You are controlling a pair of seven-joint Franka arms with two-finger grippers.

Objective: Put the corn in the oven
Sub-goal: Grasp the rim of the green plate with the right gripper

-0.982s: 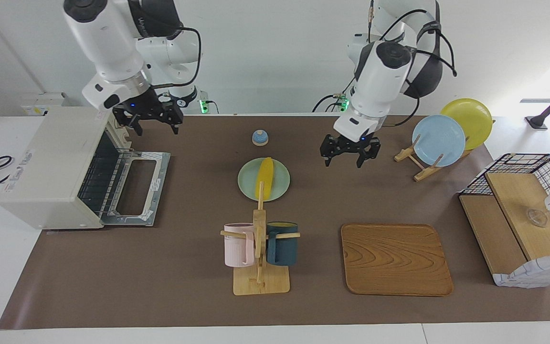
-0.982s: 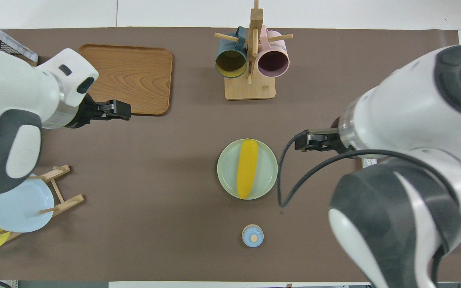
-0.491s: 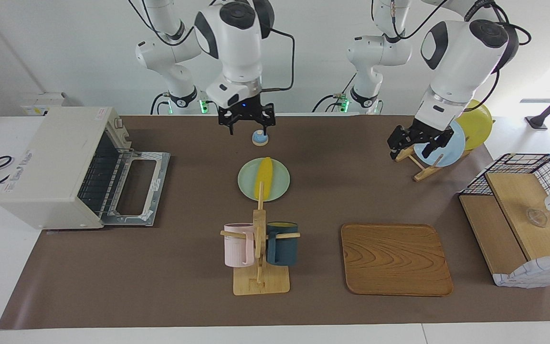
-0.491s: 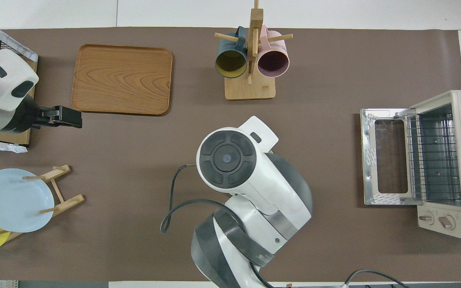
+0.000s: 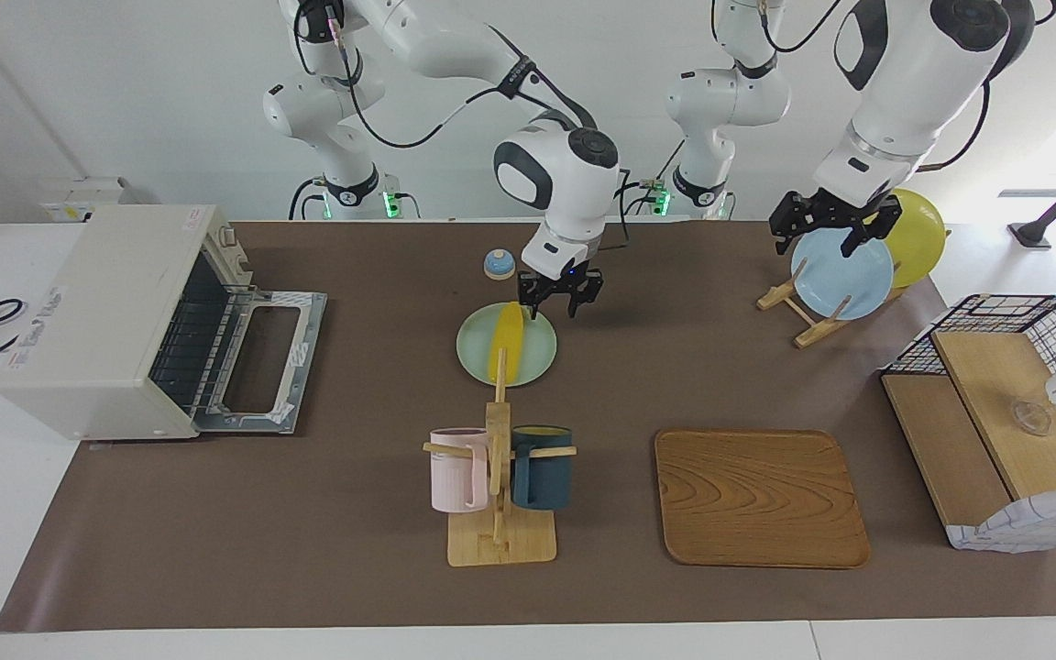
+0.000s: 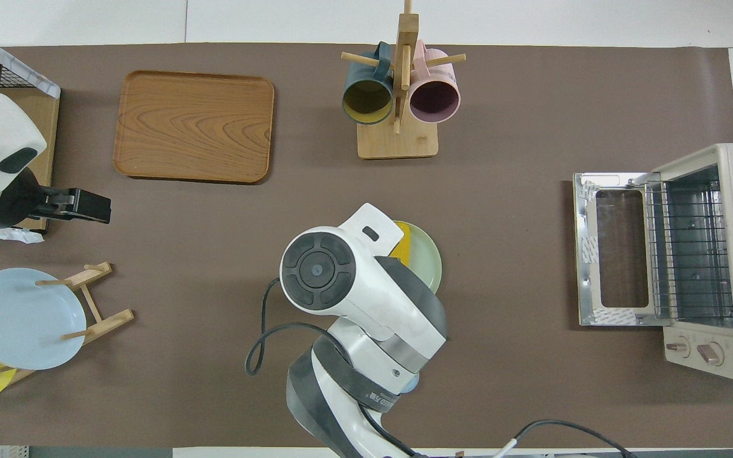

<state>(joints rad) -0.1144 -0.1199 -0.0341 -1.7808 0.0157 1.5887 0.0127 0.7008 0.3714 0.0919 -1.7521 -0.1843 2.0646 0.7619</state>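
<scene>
The yellow corn (image 5: 508, 342) lies on a pale green plate (image 5: 537, 362) in the middle of the table. My right gripper (image 5: 551, 312) is open and hangs low over the plate's edge, beside the corn's end nearer to the robots, not touching it. In the overhead view the right arm covers most of the corn (image 6: 403, 245) and plate (image 6: 431, 267) and hides that gripper. The off-white oven (image 5: 115, 312) stands at the right arm's end with its door (image 5: 258, 362) folded down and its rack bare; it also shows in the overhead view (image 6: 691, 254). My left gripper (image 5: 819, 236) is open and empty, raised between the plate rack and the wooden tray.
A blue bell (image 5: 499, 264) sits nearer to the robots than the plate. A mug tree (image 5: 500, 477) with two mugs stands farther out. A wooden tray (image 5: 760, 498), a rack with a blue plate (image 5: 841, 270) and a wire basket (image 5: 1005, 412) fill the left arm's end.
My right arm swung from the oven's front across the table and came down over the plate beside the corn. My left arm drew back from near the wooden tray's corner toward the plate rack.
</scene>
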